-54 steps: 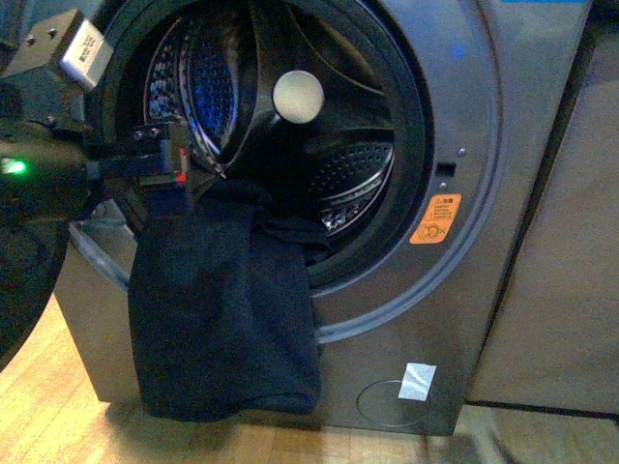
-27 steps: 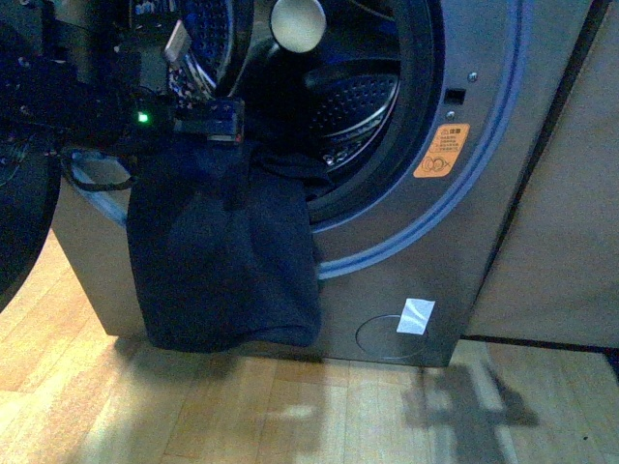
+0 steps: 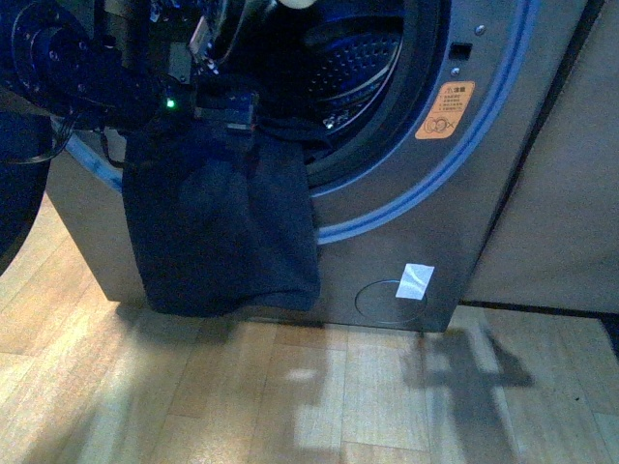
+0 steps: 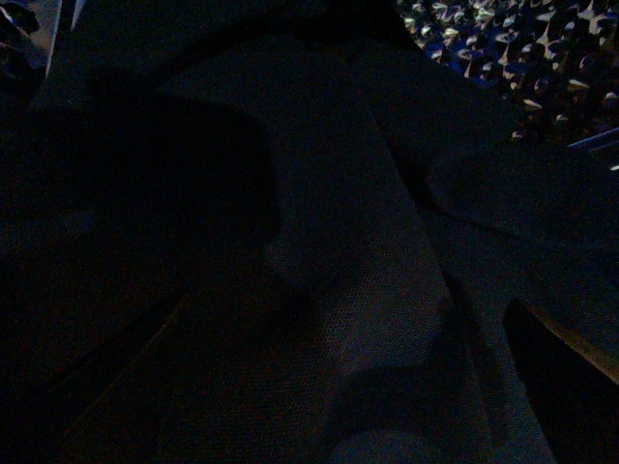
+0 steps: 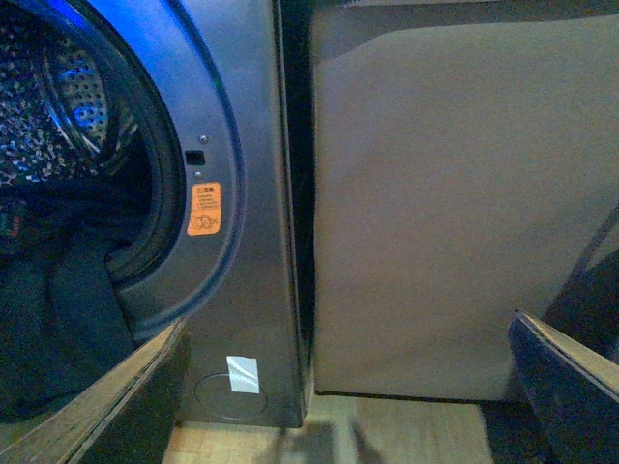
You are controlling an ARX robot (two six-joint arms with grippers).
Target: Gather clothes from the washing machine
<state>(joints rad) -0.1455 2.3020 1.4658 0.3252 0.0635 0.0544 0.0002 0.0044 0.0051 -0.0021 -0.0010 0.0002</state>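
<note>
At the porthole rim, left gripper (image 3: 224, 108) open over draped clothes (image 3: 218, 227)

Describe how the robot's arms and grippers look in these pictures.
The left arm is black, with rounded joint housings, a lit green indicator light and black cables looping beneath it. Its gripper is a dark, boxy block. The left wrist view is too dark to show more. The right gripper's fingers are flat black plates with pale tan edges, seen only in the right wrist view.

Dim, blue-tinted, grainy; left wrist view nearly dark; floor shadows
</note>
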